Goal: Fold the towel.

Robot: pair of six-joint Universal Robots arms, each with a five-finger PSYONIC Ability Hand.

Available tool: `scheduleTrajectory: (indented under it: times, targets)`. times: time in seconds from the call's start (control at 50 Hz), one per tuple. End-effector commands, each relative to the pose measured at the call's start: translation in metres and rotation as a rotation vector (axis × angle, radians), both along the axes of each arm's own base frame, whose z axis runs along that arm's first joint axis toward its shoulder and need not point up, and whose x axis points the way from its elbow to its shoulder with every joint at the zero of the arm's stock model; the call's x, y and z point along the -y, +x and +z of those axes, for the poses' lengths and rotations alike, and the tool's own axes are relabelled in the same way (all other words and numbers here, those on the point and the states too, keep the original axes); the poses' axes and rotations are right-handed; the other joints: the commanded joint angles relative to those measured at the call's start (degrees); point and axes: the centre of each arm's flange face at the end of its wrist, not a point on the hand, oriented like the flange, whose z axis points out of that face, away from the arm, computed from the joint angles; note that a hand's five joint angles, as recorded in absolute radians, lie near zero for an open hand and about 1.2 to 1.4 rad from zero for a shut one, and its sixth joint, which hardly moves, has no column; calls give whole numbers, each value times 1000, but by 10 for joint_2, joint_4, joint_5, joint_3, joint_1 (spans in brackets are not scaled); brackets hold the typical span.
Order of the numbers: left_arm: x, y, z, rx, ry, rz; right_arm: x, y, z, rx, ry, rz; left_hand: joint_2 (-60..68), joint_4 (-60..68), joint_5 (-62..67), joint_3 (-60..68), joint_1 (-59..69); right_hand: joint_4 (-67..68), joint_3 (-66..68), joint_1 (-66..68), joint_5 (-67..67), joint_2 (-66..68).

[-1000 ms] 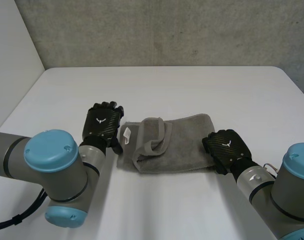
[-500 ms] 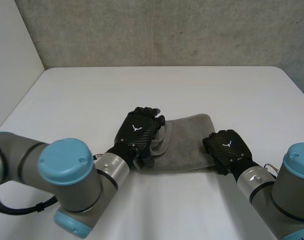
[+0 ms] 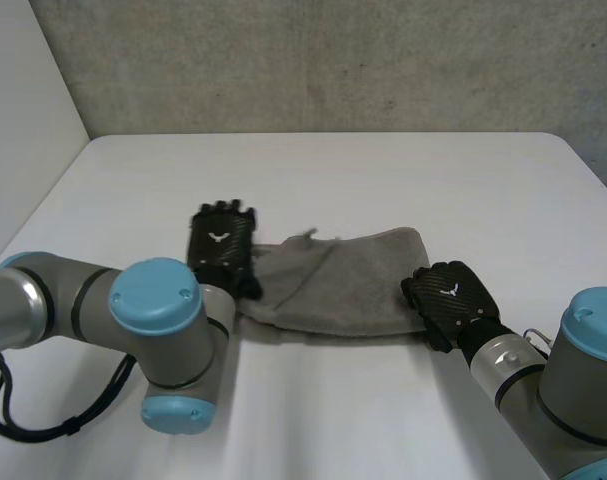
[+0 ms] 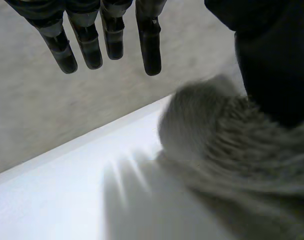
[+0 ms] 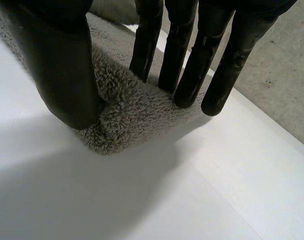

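Note:
A grey towel (image 3: 353, 280) lies crumpled and lengthwise on the white table (image 3: 333, 170). My left hand (image 3: 223, 248) hovers at the towel's left end with its fingers (image 4: 149, 42) straight and apart over bare table. Its thumb sits just above the raised towel edge (image 4: 227, 140), and nothing is gripped. My right hand (image 3: 448, 300) is on the towel's near right corner. In the right wrist view the thumb (image 5: 61, 65) and the fingers (image 5: 184, 65) press down on the towel corner (image 5: 124, 112) and pinch a ridge of cloth between them.
A concrete wall (image 3: 323, 60) stands behind the table's far edge. A white panel (image 3: 23, 120) borders the left side. My left arm's elbow (image 3: 158, 350) lies low over the table in front of the towel's left end.
The left hand swept right over the towel's folded left part, then drew back to the left end. The looped flap there is now spread flatter. The right hand stayed put.

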Motion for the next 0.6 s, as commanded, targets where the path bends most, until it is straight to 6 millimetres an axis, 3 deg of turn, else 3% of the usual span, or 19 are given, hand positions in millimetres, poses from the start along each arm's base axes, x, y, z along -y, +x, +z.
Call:
scheduleTrajectory:
  times: [0.02,0.26,0.34,0.38,0.4,0.42,0.6]
  targets:
    - [5,24,-3,24,26,113,-1,0,0,1,2,4,-28,-33,-19,-30,-27,-1,-1,-1,3,0]
    - [-19,23,10,17,30,36,1,1,-5,-9,2,8,-30,-34,-21,-32,-29,12,12,13,16,13]
    - [-19,23,12,14,26,35,2,0,-7,-26,-4,7,-31,-36,-23,-34,-31,85,85,85,88,85]
    - [-19,23,13,12,24,35,4,-3,-7,-41,-11,-3,-33,-38,-24,-35,-32,229,228,229,232,229]
    - [-18,23,14,10,20,37,4,-3,-7,-41,-11,-3,-35,-39,-26,-37,-34,229,229,230,233,230]
    - [-17,25,17,6,15,43,5,-4,-7,-51,-10,-5,-35,-39,-26,-37,-34,341,341,341,345,342]
    - [-9,37,45,-32,-39,80,-5,-22,-7,-191,10,-9,-40,-44,-31,-42,-39,358,358,359,362,359]
